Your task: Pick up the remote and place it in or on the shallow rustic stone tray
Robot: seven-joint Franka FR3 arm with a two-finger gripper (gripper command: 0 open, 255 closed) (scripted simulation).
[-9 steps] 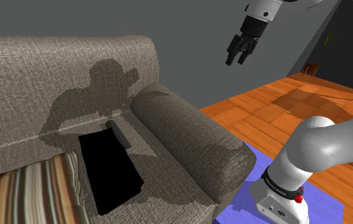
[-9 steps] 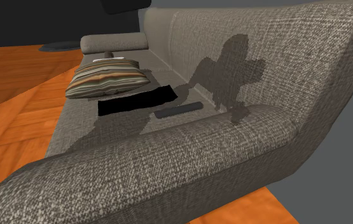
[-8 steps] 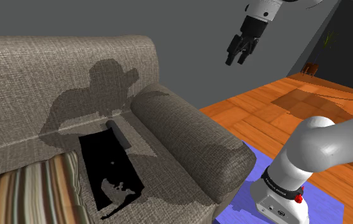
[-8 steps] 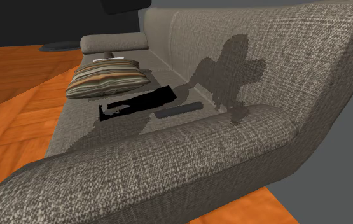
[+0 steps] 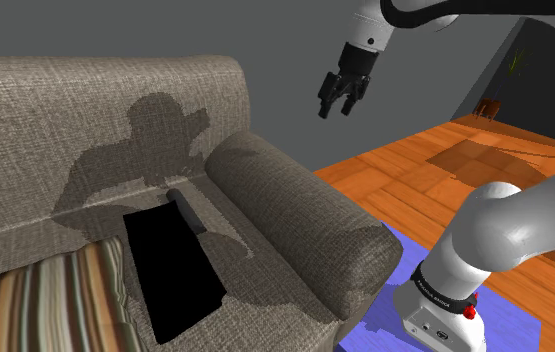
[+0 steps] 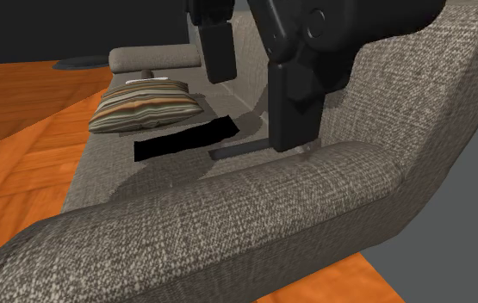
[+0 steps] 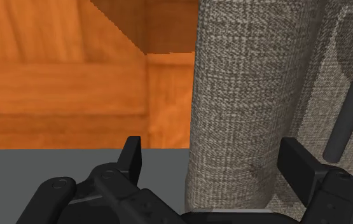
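The claw point(image 5: 337, 108) hangs released, fingers spread, high above the sofa armrest point(image 5: 295, 215). The dark remote point(image 5: 183, 210) lies well below it on the seat, past the armrest, its long axis seemingly parallel to the armrest, just beside the flat black tray point(image 5: 170, 270).

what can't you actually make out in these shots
- Tray: a flat black patch in the shoulder view; no rim or material shows.
- Remote: one end hidden behind the gripper in the second exterior view; buttons too small.
- Striped cushion: cut off by the shoulder view's lower left edge.
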